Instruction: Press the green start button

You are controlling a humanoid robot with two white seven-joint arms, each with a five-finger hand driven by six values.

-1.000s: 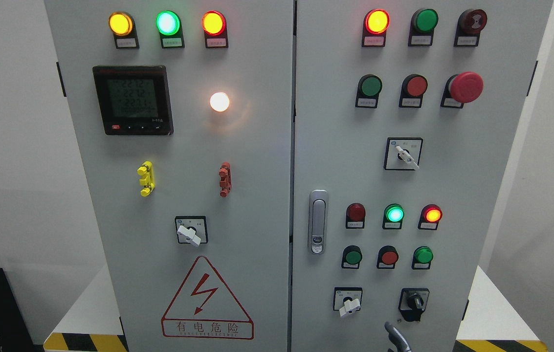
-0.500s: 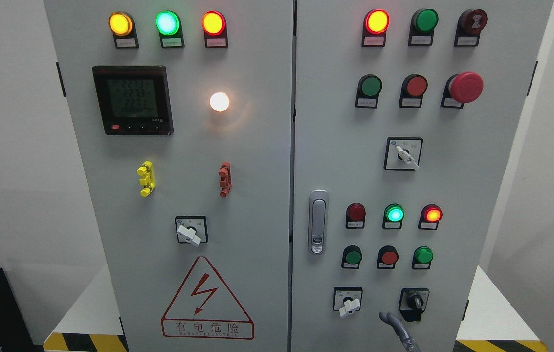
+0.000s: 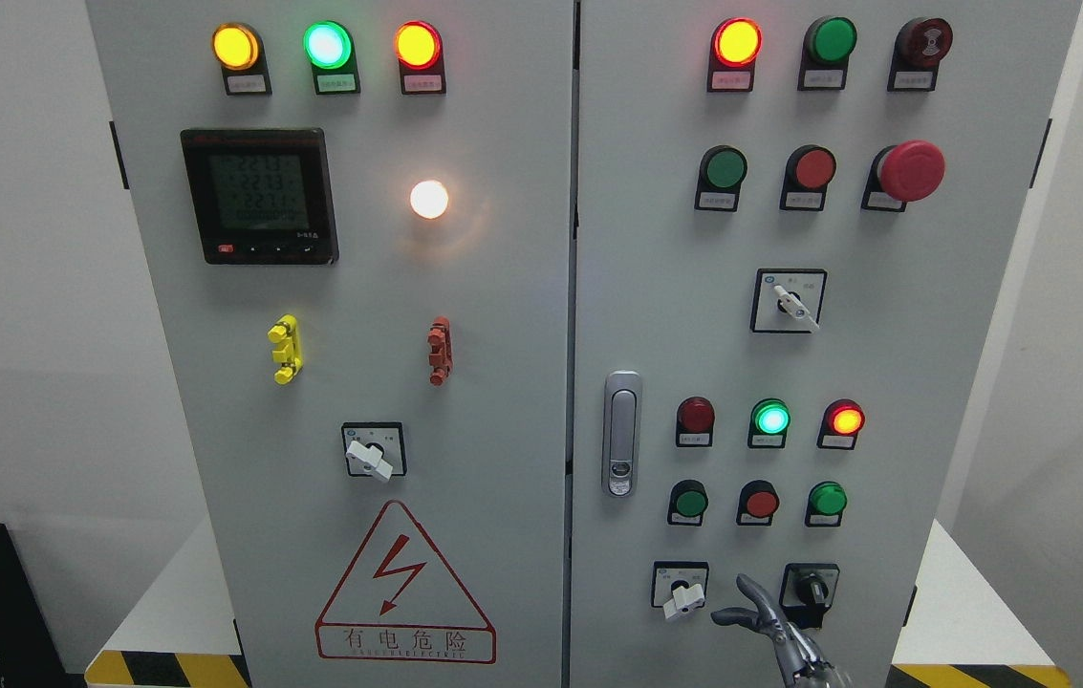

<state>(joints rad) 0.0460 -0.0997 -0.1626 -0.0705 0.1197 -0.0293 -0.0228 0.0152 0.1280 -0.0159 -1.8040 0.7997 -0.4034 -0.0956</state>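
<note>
The right hand has risen, metallic fingers spread apart, below round green buttons.

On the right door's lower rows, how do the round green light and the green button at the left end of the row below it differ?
The green light glows bright with a pale centre; the green button is dark and unlit. The light sits mid-row between two red lamps, the button at its row's left end, beside a red button. Both are round, black-mounted, with a small label beneath.

All we can see of the bot is one slim silver-grey metal hand with dark segmented finger joints.
</note>
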